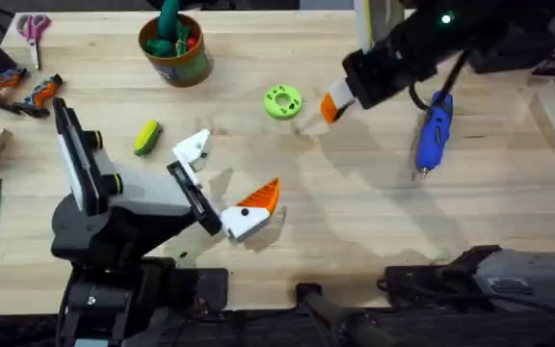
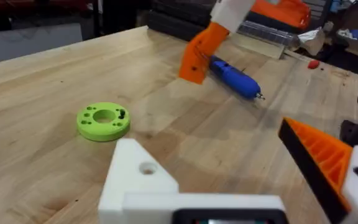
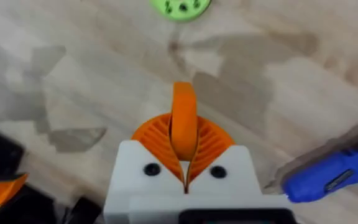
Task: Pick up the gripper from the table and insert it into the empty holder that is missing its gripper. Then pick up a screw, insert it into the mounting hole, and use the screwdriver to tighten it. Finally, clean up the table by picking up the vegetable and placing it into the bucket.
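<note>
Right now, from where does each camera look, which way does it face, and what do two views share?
Overhead: above the table, looking down and forward; both arms show, left gripper open.
Left wrist: on the left arm, facing across the table toward the green disc and the screwdriver; its own white holder and orange-tipped finger show.
Right wrist: on the right arm, facing down at the wood; right gripper shut on the gripper.
Shared: green disc and screwdriver show in all three.

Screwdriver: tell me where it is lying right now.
In the overhead view the blue screwdriver lies on the table's right side, just right of the right gripper and well right of the green disc.
</note>
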`<action>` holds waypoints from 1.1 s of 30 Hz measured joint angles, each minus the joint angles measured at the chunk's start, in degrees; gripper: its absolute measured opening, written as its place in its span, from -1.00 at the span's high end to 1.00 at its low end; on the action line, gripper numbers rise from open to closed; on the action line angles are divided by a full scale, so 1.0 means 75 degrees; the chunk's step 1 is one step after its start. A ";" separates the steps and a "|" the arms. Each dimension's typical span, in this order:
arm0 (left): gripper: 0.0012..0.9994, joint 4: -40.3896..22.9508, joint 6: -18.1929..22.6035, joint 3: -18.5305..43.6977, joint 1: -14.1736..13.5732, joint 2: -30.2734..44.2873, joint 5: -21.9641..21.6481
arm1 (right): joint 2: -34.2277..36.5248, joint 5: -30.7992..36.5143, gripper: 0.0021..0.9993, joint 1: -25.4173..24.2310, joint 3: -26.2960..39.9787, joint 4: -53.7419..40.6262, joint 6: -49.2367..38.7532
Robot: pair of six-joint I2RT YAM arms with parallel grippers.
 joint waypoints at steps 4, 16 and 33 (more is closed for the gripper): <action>-0.97 0.0000 -0.0001 0.0002 0.0003 0.0000 0.0000 | -0.0012 -0.0949 0.98 -0.0100 0.0000 -0.0247 0.0102; -0.97 0.0000 0.0001 0.0002 0.0003 -0.0001 0.0000 | -0.0012 -0.4073 0.98 -0.0638 -0.0437 0.0457 0.0003; -0.97 -0.0031 0.0033 0.0002 0.0003 0.0000 0.0223 | 0.1932 -0.9015 0.98 -0.0746 -0.0868 0.1236 -0.0866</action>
